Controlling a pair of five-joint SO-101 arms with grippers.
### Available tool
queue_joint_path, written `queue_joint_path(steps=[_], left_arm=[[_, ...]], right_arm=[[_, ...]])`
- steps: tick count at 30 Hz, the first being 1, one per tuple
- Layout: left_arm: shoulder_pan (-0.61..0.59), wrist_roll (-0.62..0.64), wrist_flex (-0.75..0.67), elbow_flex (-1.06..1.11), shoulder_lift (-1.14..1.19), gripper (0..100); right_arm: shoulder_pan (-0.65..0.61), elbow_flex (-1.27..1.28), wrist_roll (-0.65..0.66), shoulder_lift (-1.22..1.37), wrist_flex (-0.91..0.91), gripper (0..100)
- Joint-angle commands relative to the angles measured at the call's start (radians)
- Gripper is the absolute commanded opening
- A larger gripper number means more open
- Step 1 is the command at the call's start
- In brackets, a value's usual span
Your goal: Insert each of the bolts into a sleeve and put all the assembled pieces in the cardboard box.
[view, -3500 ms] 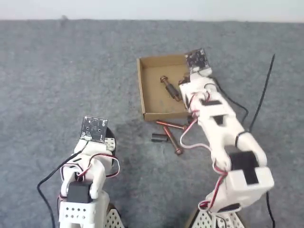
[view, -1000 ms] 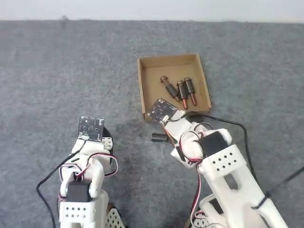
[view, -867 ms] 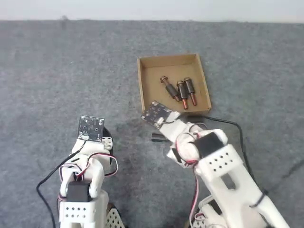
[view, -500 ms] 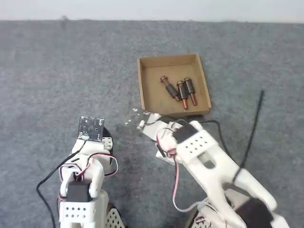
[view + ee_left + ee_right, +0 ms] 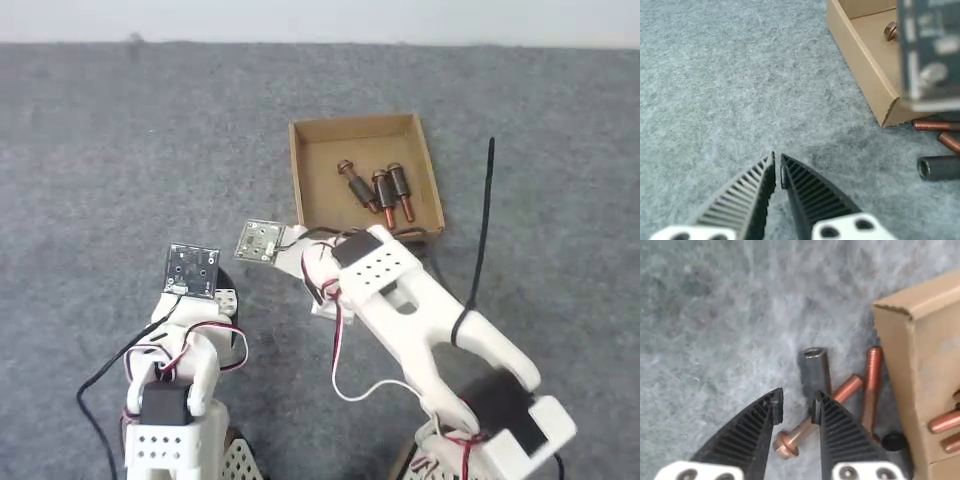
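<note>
The cardboard box (image 5: 365, 180) holds three assembled bolt-and-sleeve pieces (image 5: 380, 192). My right arm (image 5: 400, 300) lies across the spot just in front of the box, covering the loose parts in the high view. My right gripper (image 5: 796, 402) hovers slightly open over a black sleeve (image 5: 816, 369) and a copper bolt (image 5: 810, 427), whose head sits between the fingers. A second bolt (image 5: 871, 385) lies beside the box wall (image 5: 910, 355). My left gripper (image 5: 777, 161) is shut and holds nothing, low over the carpet, well short of the sleeve (image 5: 940, 167) and bolts (image 5: 935, 124).
Grey carpet covers the table. The left arm (image 5: 185, 350) stands at the near left. A black cable (image 5: 485, 200) runs up beside the box on the right. The right arm's camera board (image 5: 930, 50) hangs in front of the box corner (image 5: 865, 55).
The right arm has left the box, where three pieces now lie, and swung back and leftward over the loose bolts and sleeve. The left arm has not moved.
</note>
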Motion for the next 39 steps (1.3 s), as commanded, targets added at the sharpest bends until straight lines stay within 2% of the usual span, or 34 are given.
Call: queue_joint_path(steps=[1,6,22,28,32,39], left_arm=[[-0.008,-0.005,-0.025,-0.013,-0.018,2],[-0.008,-0.005,-0.025,-0.013,-0.018,2],[-0.008,-0.006,-0.025,-0.013,-0.018,2],[-0.008,-0.006,-0.025,-0.013,-0.018,2],[-0.008,-0.006,-0.025,-0.013,-0.018,2],[-0.008,-0.006,-0.026,-0.013,-0.018,2]], right_arm=[[0.001,-0.086,0.026,0.019,-0.013,8.4],[0.024,-0.107,0.081,0.099,-0.013,16.4],[0.041,-0.107,0.087,0.274,-0.165,13.9],[0.041,-0.107,0.083,0.285,-0.154,2.0],[0.041,-0.14,0.078,0.278,-0.077,1.6],[0.05,-0.269,-0.089,0.156,0.143,1.7]])
